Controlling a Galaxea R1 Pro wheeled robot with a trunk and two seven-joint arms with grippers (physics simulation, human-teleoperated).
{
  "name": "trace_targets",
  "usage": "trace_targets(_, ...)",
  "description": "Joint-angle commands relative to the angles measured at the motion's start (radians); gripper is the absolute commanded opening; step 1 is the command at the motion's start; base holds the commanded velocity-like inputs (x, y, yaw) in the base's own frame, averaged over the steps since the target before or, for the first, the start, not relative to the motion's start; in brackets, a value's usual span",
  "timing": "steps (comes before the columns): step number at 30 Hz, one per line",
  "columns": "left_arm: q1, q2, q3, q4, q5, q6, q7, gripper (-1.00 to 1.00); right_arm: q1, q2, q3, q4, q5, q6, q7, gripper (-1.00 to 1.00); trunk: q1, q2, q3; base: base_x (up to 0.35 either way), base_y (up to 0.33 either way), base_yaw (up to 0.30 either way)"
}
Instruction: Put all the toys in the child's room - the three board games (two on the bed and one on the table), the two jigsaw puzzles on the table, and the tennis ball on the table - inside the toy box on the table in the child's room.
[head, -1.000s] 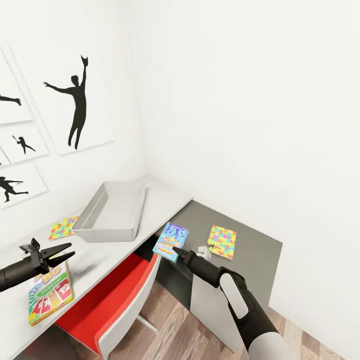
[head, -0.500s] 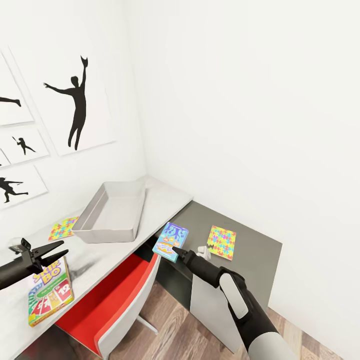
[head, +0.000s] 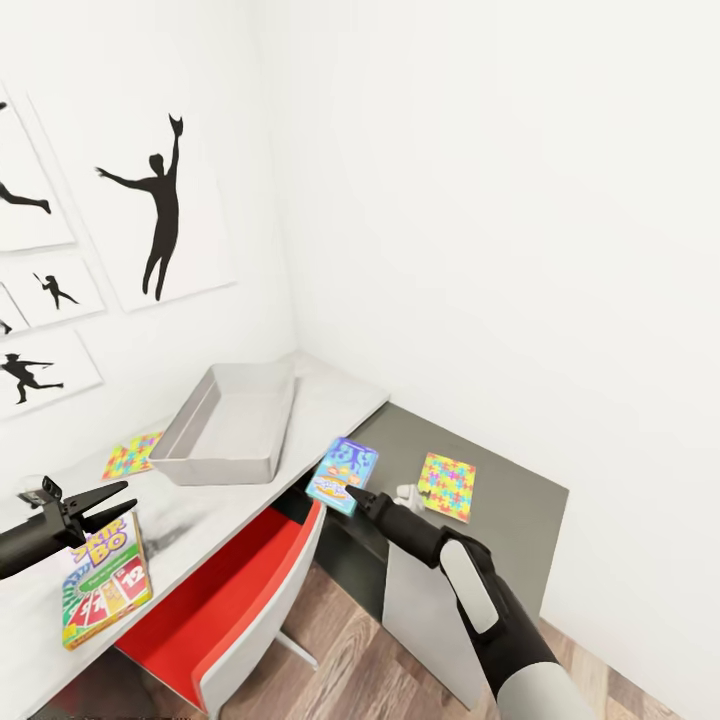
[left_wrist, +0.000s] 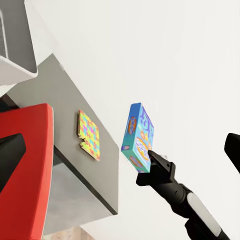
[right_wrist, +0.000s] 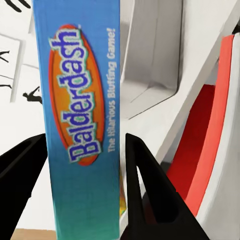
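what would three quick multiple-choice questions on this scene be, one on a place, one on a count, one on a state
1. Where is the grey bin?
A. on the pale desk
B. on the floor
C. on the red chair

2. How many puzzle panels are in the head view?
A. none
B. two
C. four

3. What is the right claw doing?
A. hanging open
B. gripping the blue game box
C. gripping a ball

Answers:
1 A: it sits on the desk by the corner.
2 B: one panel beside the bin, another on the dark cabinet.
3 B: its fingers clamp the Balderdash box.
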Motion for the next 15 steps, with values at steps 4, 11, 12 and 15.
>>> trace_targets(4,-0.001,0.000,0.000,0.000,-0.002,0.010,-0.005,1.00,-0.001,0.000,0.000,-0.003,-0.007,0.007,-0.021,-1.00,0.001,-0.002,0.002,0.000,0.000,0.188)
trace_targets(11,-0.001,0.000,0.000,0.000,-0.002,0.010,-0.005,1.00,-0.001,0.000,0.001,-0.003,-0.007,0.007,-0.026,-1.00,0.001,-0.002,0.011,0.009,-0.011,0.206)
trace_targets(12,-0.001,0.000,0.000,0.000,-0.002,0.010,-0.005,1.00,-0.001,0.000,0.001,-0.003,-0.007,0.007,-0.027,-1.00,0.001,-0.002,0.012,0.061,-0.074,0.210)
trace_targets(15,-0.001,0.000,0.000,0.000,-0.002,0.010,-0.005,1.00,-0.001,0.000,0.001,-0.004,-0.007,0.006,-0.026,-1.00,0.001,-0.002,0.014,0.099,-0.115,0.127)
